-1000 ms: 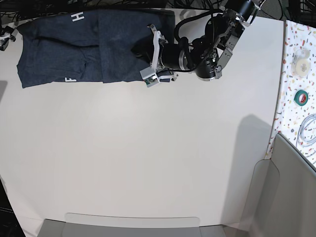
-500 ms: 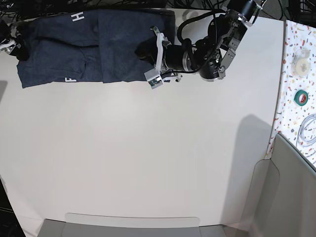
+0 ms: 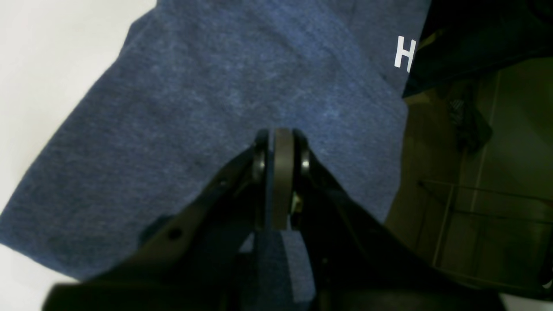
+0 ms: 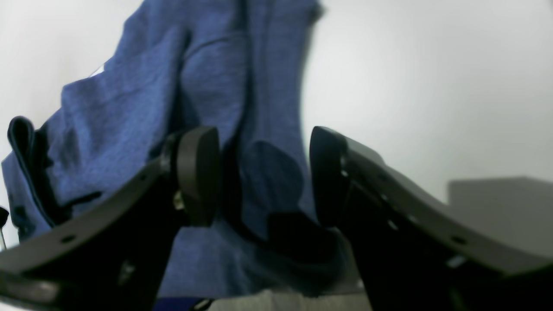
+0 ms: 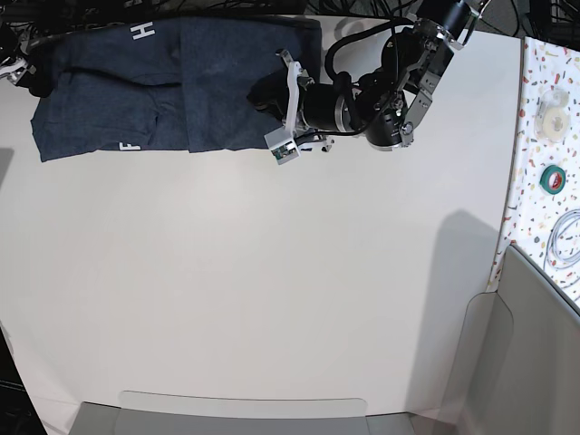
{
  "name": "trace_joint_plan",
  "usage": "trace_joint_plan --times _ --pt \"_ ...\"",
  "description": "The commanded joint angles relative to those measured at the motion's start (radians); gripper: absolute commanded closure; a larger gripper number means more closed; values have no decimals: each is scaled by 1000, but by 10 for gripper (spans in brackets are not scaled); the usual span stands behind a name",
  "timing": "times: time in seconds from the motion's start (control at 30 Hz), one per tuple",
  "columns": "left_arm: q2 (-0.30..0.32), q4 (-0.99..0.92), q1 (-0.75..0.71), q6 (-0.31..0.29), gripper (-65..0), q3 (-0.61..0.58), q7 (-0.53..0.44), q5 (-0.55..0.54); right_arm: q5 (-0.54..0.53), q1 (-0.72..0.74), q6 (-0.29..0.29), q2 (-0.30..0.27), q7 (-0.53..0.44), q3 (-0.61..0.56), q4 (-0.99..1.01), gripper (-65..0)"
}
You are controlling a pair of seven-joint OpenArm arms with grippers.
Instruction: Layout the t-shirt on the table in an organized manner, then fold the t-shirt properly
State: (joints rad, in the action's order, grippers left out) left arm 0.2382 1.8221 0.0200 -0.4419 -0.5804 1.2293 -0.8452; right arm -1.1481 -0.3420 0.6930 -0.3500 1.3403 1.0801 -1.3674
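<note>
Since a second ago the left tool point(image 5: 260, 93) has slid slightly toward 12 o'clock along the shirt's point(image 5: 163, 86) edge, and the right tool point(image 5: 20, 65) has sunk a little at the worktop's point(image 5: 272, 290) 10 o'clock corner.

In the base view the shirt lies folded along the far edge, from 10 to 12 o'clock, with a white "H" point(image 5: 142, 32) at its top and another letter at its lower edge. Its 3 o'clock end sits under the left arm.

From the left wrist, the left tool point(image 3: 280, 147) has its jaws pressed together, empty above the shirt point(image 3: 216, 95) cloth; the cloth runs flat toward 11 o'clock, and the "H" point(image 3: 405, 54) shows at 2 o'clock, near the worktop's edge.

From the right wrist, the right tool point(image 4: 263, 172) stands with its jaws apart, nothing between them touching either pad that I can tell. Rumpled shirt point(image 4: 181, 86) cloth lies beneath and beyond it, with white worktop point(image 4: 432, 86) at 2 o'clock.
</note>
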Motion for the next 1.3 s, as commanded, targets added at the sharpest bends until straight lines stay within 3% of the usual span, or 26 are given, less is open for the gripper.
trace_joint_plan --times 0.0,0.13,0.3,1.07,1.13,1.27 --pt "-3 15 13 -2 -4 3 -15 -19 -14 -7 5 -27 -12 12 -13 -334" --pt "-3 15 13 -2 -4 3 -15 -19 59 27 5 -17 -15 12 -13 -334" --pt "-3 15 13 -2 -4 3 -15 -19 179 65 5 33 -11 10 -11 -334" --pt "-3 20 13 -2 -4 6 -16 -19 181 57 5 98 -9 -90 -13 -327" --pt "-1 31 8 -2 -3 55 -9 -21 181 57 5 96 -9 -90 -14 -271" --pt "-1 66 -36 -2 -3 256 8 -23 181 57 5 93 -9 -104 -17 0"
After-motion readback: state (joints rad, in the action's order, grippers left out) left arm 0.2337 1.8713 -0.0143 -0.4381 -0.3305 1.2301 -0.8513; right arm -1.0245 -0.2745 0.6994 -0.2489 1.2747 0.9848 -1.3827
